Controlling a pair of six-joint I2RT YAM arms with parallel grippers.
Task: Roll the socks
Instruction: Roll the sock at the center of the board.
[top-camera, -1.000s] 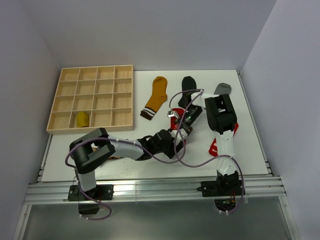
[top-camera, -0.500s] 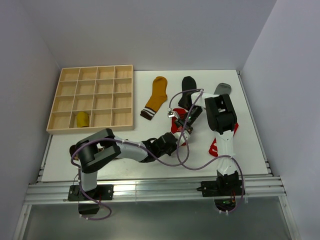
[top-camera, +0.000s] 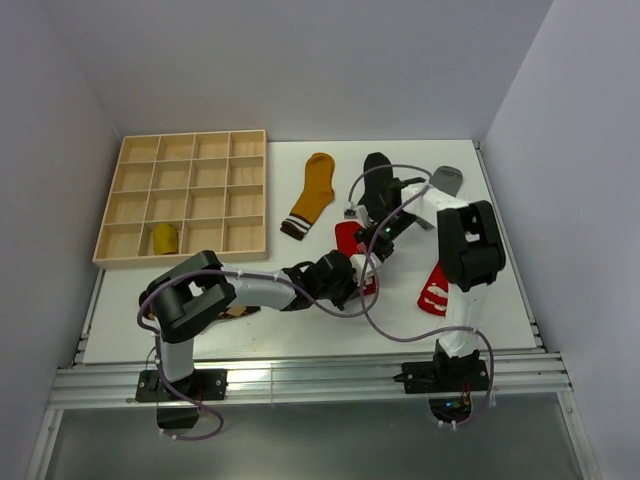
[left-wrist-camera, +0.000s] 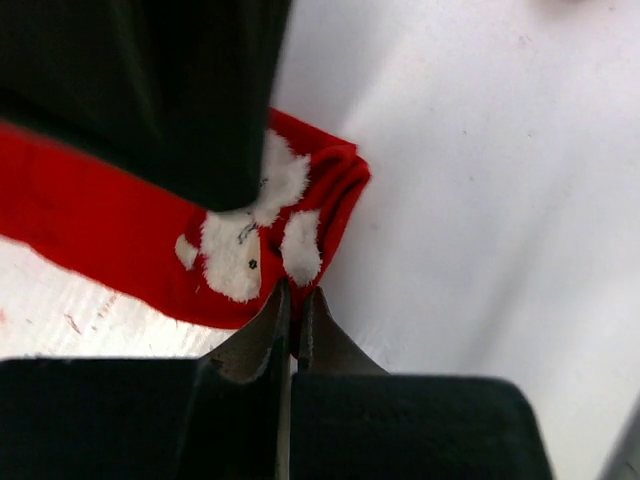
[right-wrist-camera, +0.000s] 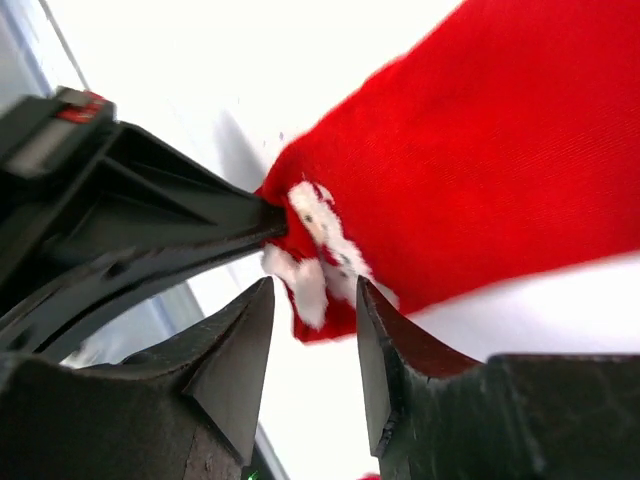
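One mustard roll (top-camera: 164, 238) sits in the wooden tray (top-camera: 195, 134), but on the desk (top-camera: 290, 160) the red cartoon-print sock (left-wrist-camera: 120, 230) is barely begun, its edge clenched in the left pincer (left-wrist-camera: 293, 300) with the right pincer (right-wrist-camera: 313, 290) released beside it, while the mustard sock (top-camera: 313, 192), black sock (top-camera: 375, 168) and grey sock (top-camera: 446, 178) lie flat, unrolled.

white-black arms (top-camera: 255, 290), purple cables (top-camera: 400, 338), black claws (right-wrist-camera: 313, 292)
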